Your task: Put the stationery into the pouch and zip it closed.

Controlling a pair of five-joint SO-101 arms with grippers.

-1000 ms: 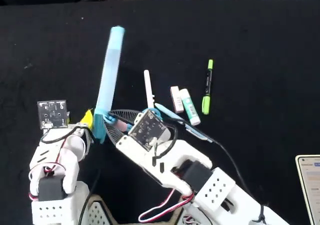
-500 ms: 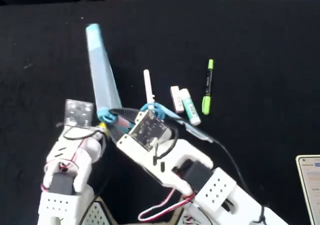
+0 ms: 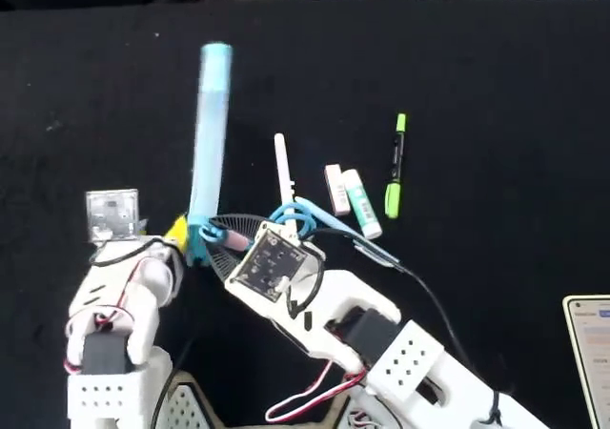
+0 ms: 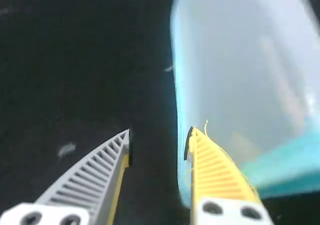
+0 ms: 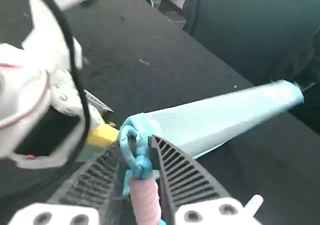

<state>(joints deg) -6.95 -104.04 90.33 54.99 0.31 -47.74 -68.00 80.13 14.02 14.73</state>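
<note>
The long light-blue pouch (image 3: 209, 133) is held up off the black table by its near end, between the two arms. My right gripper (image 3: 221, 238) is shut on the pouch's pink zipper pull (image 5: 145, 197) with its teal ring, at that near end (image 5: 136, 142). My left gripper (image 4: 157, 137) is open over bare table, and its yellow finger (image 4: 215, 177) rests against the pouch (image 4: 240, 70) edge. To the right lie a white pen (image 3: 283, 167), an eraser (image 3: 336, 189), a glue stick (image 3: 362, 203), a green highlighter (image 3: 395, 167) and a blue pen (image 3: 334, 221) partly under the right arm.
A phone-like device (image 3: 591, 353) lies at the table's right front edge. Beyond the stationery the black table (image 3: 496, 86) stretches to the far and right edges. The left arm's body (image 5: 35, 110) stands close beside my right gripper.
The pouch's far end swung left, then back right to nearly straight. The left arm shifted right and returned left. The right gripper kept its hold on the zipper pull.
</note>
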